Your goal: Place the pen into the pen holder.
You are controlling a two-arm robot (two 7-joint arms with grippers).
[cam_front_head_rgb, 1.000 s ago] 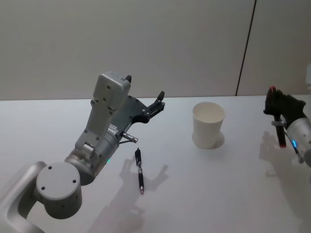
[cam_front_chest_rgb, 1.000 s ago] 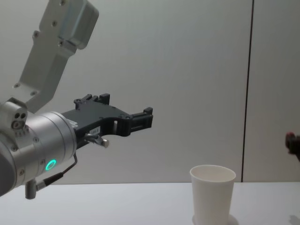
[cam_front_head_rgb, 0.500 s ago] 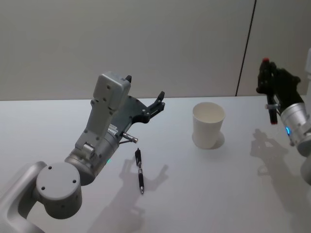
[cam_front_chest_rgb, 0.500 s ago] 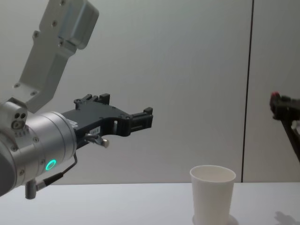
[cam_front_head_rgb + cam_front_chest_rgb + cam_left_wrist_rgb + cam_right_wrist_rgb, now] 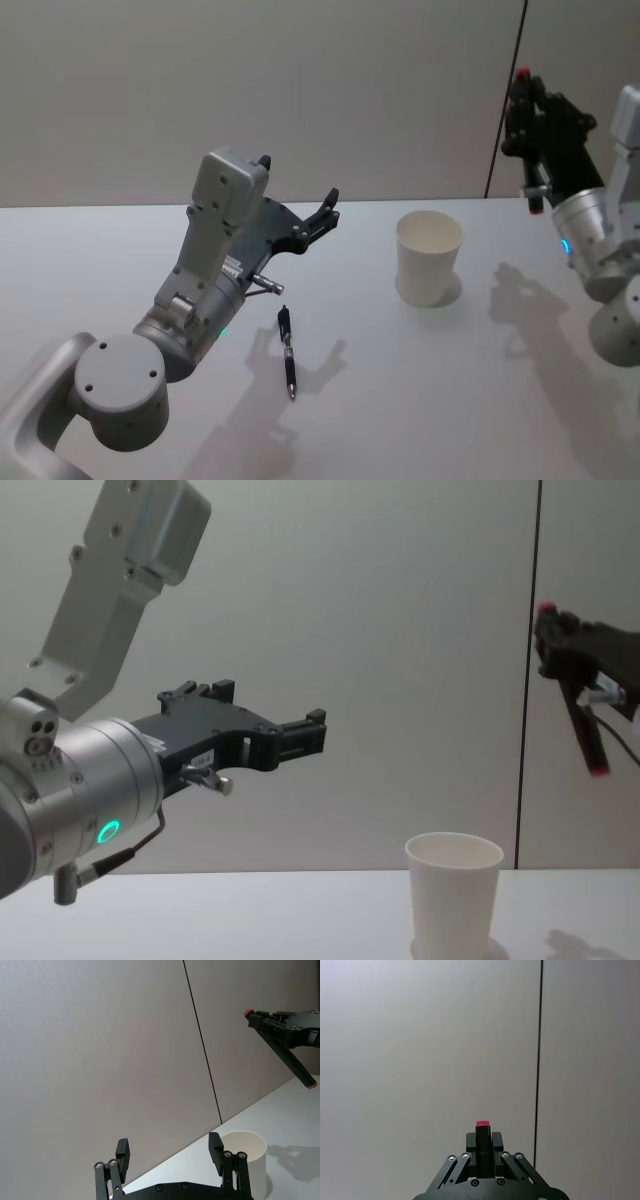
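Table: black pen, pen holder; right pincer grips pen.

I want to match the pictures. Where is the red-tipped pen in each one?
Head view: red-tipped pen upper right, in right pincer.
Chest view: high at right edge.
Left wrist view: far off, higher than the cup.
Right wrist view: close up, between the fingers.
Shared landmark: dark wall seam.
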